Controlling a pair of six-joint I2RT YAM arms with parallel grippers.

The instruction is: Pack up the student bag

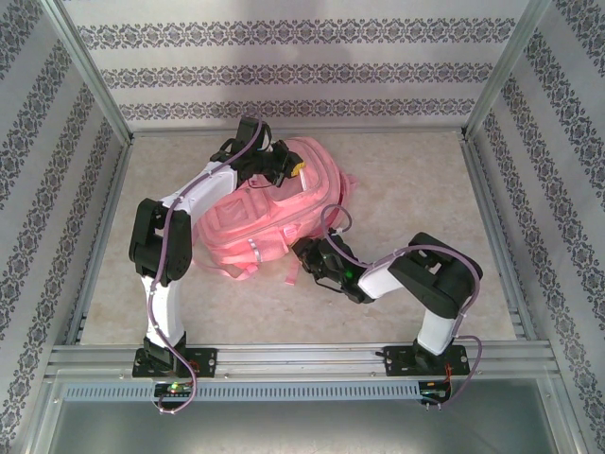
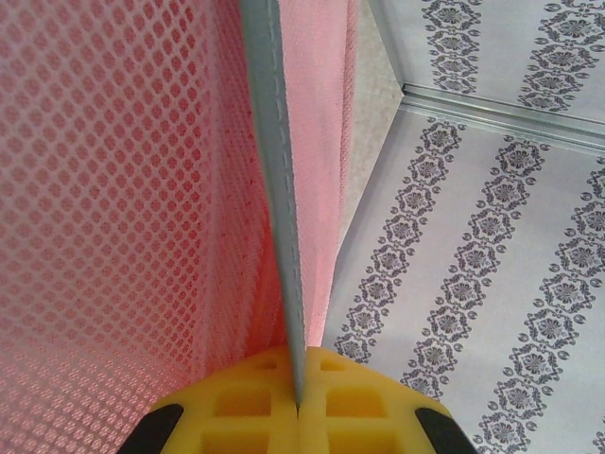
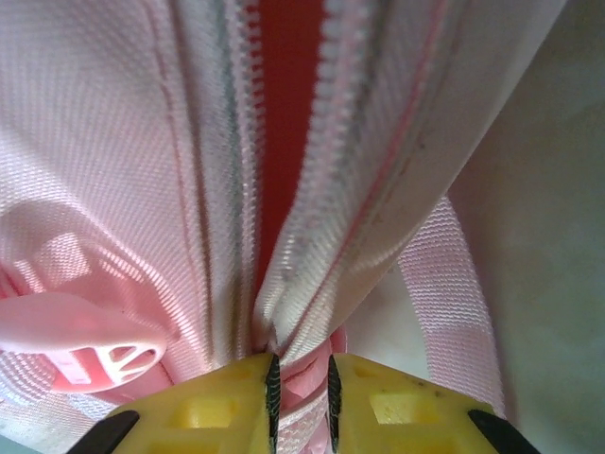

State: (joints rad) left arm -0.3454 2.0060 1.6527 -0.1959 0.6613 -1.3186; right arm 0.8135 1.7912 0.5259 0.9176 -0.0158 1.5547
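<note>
The student bag (image 1: 269,216), a large pink backpack, lies in the middle of the table. My left gripper (image 1: 291,166) is at its far top end. In the left wrist view it (image 2: 298,402) is shut on a grey trim strip (image 2: 277,189) that edges pink mesh fabric (image 2: 113,189). My right gripper (image 1: 309,253) is at the bag's near right edge. In the right wrist view its yellow fingers (image 3: 208,411) straddle pink fabric where two zipper rows (image 3: 312,218) meet. Above them the zipper gapes over a red inside (image 3: 288,95).
Patterned walls (image 1: 284,66) and metal posts (image 1: 95,71) close in the beige table (image 1: 416,189) on three sides. A metal rail (image 1: 302,357) carries both arm bases along the near edge. A pink strap (image 3: 454,303) and a pink plastic buckle (image 3: 85,345) lie beside my right fingers.
</note>
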